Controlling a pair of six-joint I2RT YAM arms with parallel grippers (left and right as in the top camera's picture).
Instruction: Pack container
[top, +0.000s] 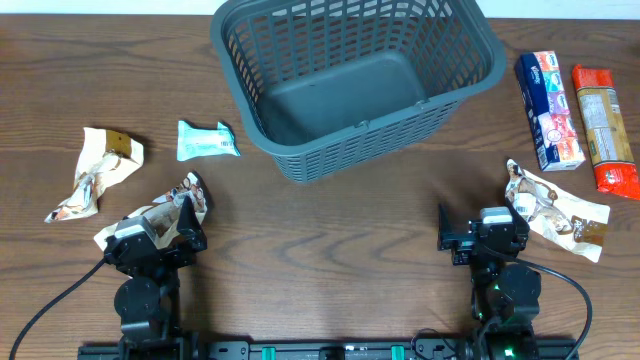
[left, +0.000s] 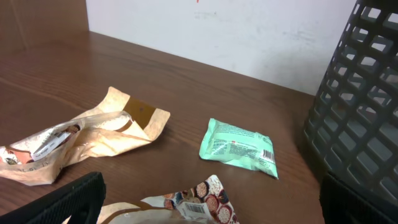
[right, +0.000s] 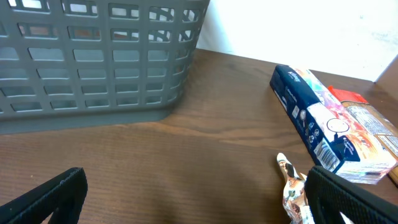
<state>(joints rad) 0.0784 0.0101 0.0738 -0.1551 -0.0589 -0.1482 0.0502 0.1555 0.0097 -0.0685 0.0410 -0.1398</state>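
While parked at the near counter (top: 330, 240) edge, left gripper (top: 170, 222) and right gripper (top: 487, 228) show jaws wide, holding nothing. Container (top: 340, 150) stands upright at far centre, green packet (top: 207, 141) near its left, blue box (top: 548, 97) to its right, apart.

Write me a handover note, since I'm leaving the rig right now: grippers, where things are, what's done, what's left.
Left gripper: jaws open, empty, at a patterned packet.
Right gripper: jaws open, empty, beside a crumpled packet.
Basket: far middle of the table, nothing inside.
Left of it: tan packet, green packet. Right of it: blue box, orange packet.
Done: nothing packed.
Left: all six items.
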